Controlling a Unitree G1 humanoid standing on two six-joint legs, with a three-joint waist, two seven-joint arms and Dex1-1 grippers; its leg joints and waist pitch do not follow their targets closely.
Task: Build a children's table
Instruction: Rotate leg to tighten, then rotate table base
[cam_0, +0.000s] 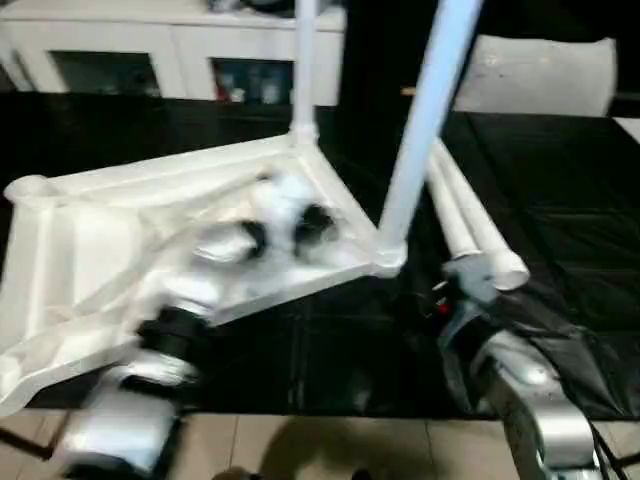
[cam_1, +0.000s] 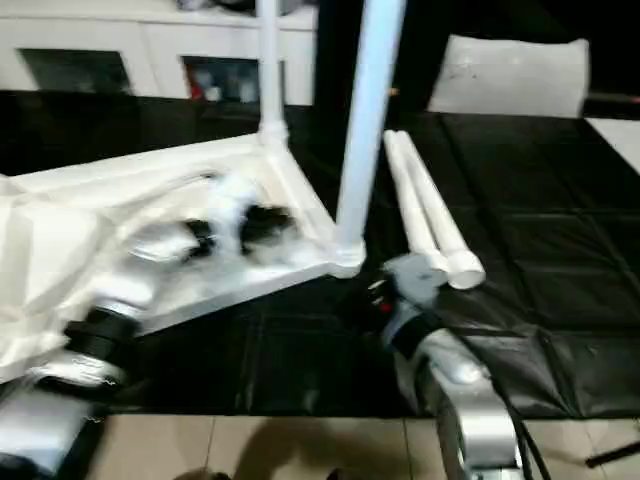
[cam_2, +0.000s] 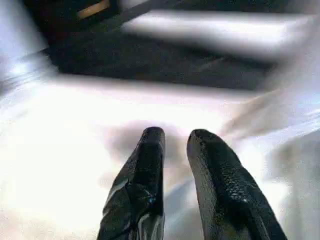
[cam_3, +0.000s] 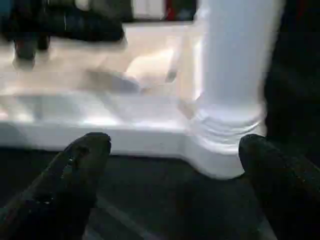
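Two legs (cam_0: 478, 232) lie loose at centre right of the head view, long axes running up-left, near ends just above the right gripper (cam_3: 175, 165), which gapes empty. The left gripper (cam_2: 175, 145), slightly parted, holds nothing over the tabletop (cam_0: 90, 240) at left.

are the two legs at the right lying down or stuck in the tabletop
Lying down. The two loose legs rest side by side on the black surface, beside the tabletop, while two other legs stand upright in its corner sockets.
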